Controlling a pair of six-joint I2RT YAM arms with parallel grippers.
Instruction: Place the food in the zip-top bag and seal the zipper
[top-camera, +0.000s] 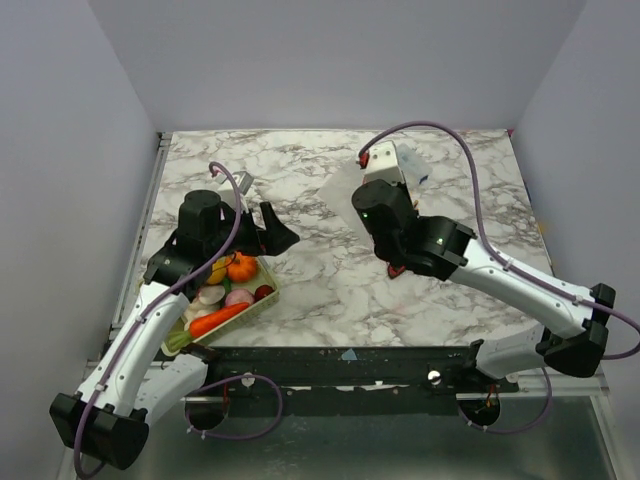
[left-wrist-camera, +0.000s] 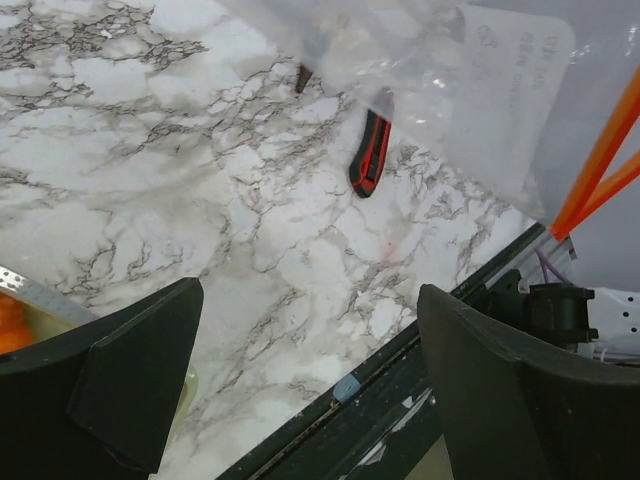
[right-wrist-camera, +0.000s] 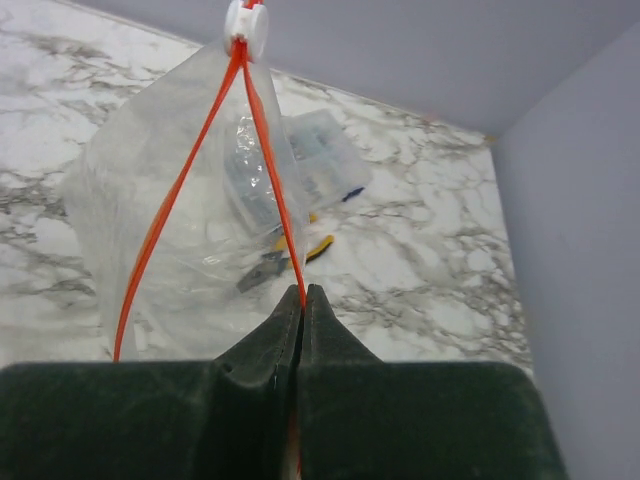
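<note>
Finds all the food (top-camera: 225, 292) in the mesh basket (top-camera: 270, 288) at 8 o'clock of the tabletop (top-camera: 330, 290), left tool (top-camera: 273, 229) spread wide and empty by its 1 o'clock corner; seemingly nothing bagged, nothing sealed. Holds the zip-top bag (right-wrist-camera: 170, 200) up near 1 o'clock, right tool (right-wrist-camera: 302, 300) pinched tight on the zipper (right-wrist-camera: 265, 150), mouth gaping in a V. Runs the zipper's long axis from 6 toward 12 in the right wrist view, ending at the white slider (right-wrist-camera: 245, 25).

Dark right gripper (right-wrist-camera: 301, 305) pinched shut on thin red-orange zipper strip (right-wrist-camera: 268, 160), transparent floppy plastic bag (right-wrist-camera: 150, 190) with mouth parted, white slider (right-wrist-camera: 246, 25) at far end, grey-veined white marble worktop (right-wrist-camera: 430, 270) beneath
</note>
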